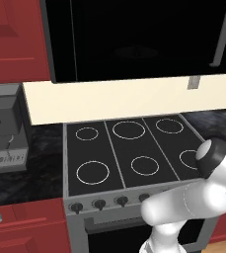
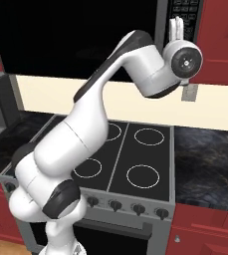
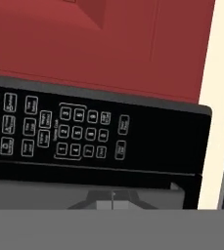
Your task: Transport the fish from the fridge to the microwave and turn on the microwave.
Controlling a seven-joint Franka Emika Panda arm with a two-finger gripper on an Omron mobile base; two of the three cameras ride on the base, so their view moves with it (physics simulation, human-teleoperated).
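The claw [image 2: 175, 26] is closed on nothing, its two fingers pressed together and pointing up at the button panel [image 2: 184, 11] on the right side of the microwave [image 1: 134, 37]. From the hand view that panel [image 3: 59, 134] sits close ahead, with rows of small keys on glossy black; the two keys [image 3: 122, 136] standing apart from the number block are likely start and stop, though their lettering is too small to read.

The microwave hangs above the stove [image 1: 129, 148], and its big dark door looks closed. Being fixed and rigid, it needs no grasp: a light, square poke of the closed fingertips on one key should do, and a glancing push might slip on the gloss or catch a neighbouring key.

Counted: one microwave, one panel, one grey door handle [image 1: 223, 34], six burner rings on the stove in the left base view, and one coffee machine [image 1: 3, 128] on the counter to the left.
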